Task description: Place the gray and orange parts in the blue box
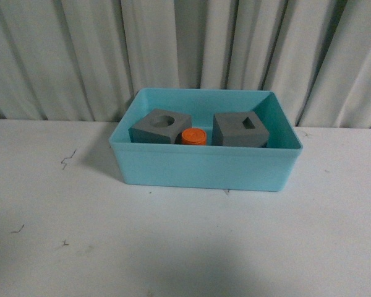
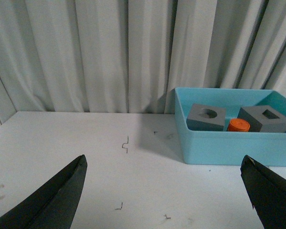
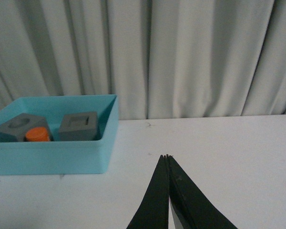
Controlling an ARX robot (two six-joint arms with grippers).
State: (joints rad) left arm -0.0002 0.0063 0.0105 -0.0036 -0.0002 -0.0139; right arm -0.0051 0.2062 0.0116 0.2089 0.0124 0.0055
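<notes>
Above the bare table (image 2: 133, 171), left gripper (image 2: 164, 191) spread wide and empty, right gripper (image 3: 167, 160) clenched on nothing.

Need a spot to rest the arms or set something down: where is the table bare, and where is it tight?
Bare table lies in front of the blue box and to both its sides, marked only by small dark specks. Crowded: inside the box, where the round-hole cube, orange cylinder and rectangular-hole cube sit close together. Behind the box the curtain hangs close.
</notes>
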